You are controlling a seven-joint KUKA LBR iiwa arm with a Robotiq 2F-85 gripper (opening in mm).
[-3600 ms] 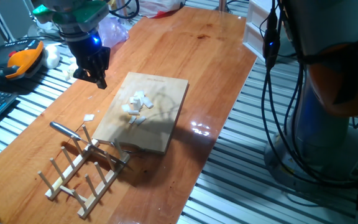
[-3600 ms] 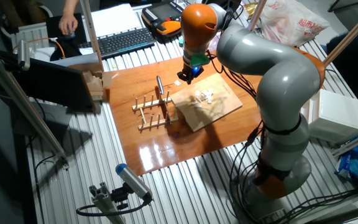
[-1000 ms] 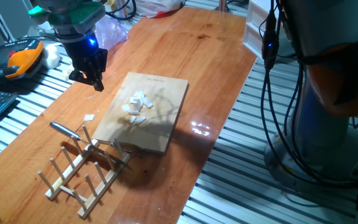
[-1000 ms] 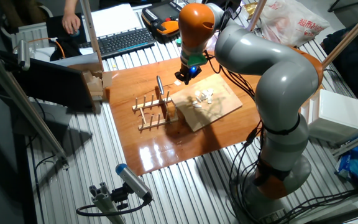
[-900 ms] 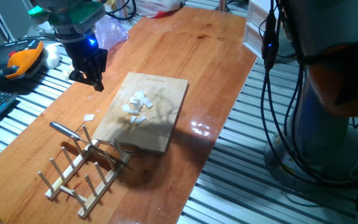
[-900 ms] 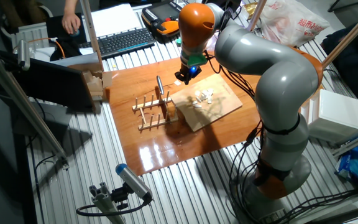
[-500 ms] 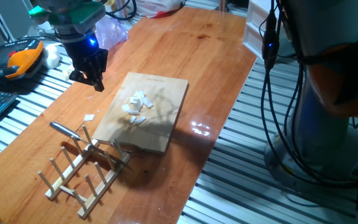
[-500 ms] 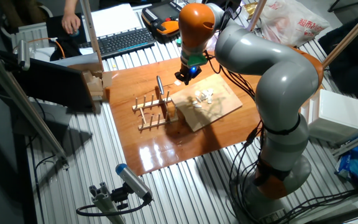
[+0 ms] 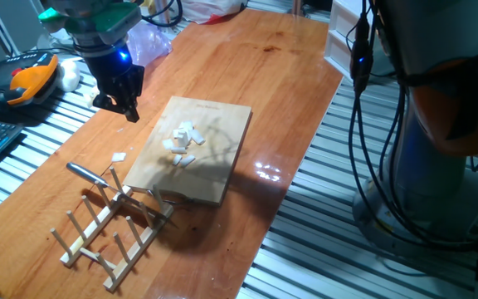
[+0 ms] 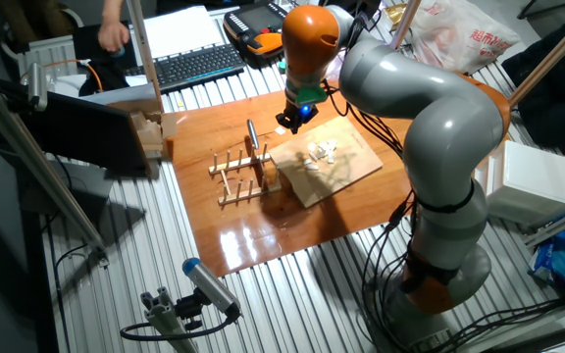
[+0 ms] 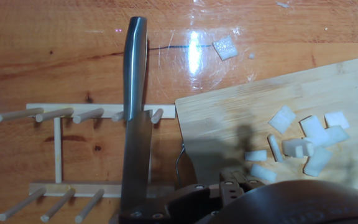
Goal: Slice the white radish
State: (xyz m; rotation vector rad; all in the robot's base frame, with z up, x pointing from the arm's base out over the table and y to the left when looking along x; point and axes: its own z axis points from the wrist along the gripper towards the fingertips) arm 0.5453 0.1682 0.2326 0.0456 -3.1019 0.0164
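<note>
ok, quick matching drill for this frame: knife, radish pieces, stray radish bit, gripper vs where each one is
Things:
1. knife
2. radish pieces
3. stray radish bit
4. gripper

Places:
A. on the bare table beside the board
B. in the air above the table, off the board
C. resting in the wooden peg rack
D. piled on the cutting board

Pairs: 1-C, 2-D, 3-A, 4-B

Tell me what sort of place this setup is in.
Most likely a robotics lab, not a kitchen: the wooden table sits on a slatted metal bench, with a keyboard and an orange teach pendant close by.
</note>
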